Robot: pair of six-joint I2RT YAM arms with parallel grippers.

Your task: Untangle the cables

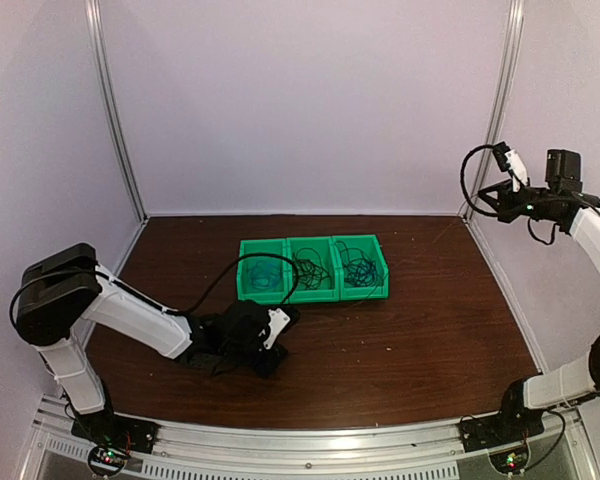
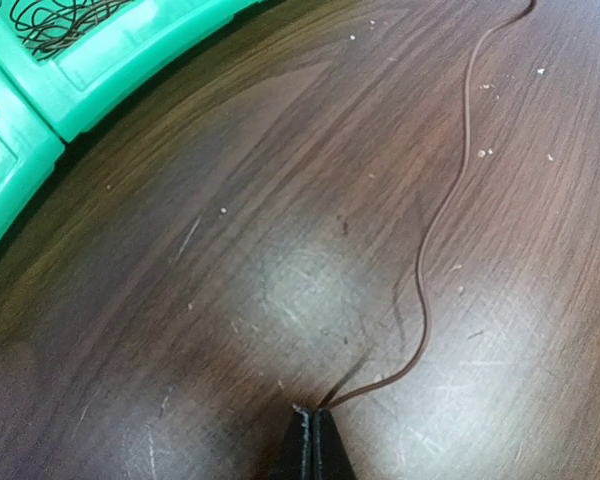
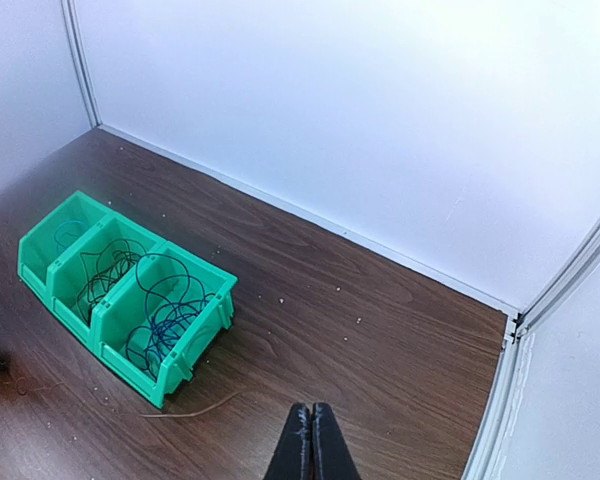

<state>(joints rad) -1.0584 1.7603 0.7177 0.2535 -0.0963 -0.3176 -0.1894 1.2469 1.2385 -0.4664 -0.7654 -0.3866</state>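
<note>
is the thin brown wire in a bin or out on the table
Out. The wire snakes across the table, clear of the green bins, its near end pinched in the left fingers.

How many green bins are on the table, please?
3, side by side in one row: the left bin, the middle bin and the right bin, as the top camera sees them. None appears hidden.
</note>
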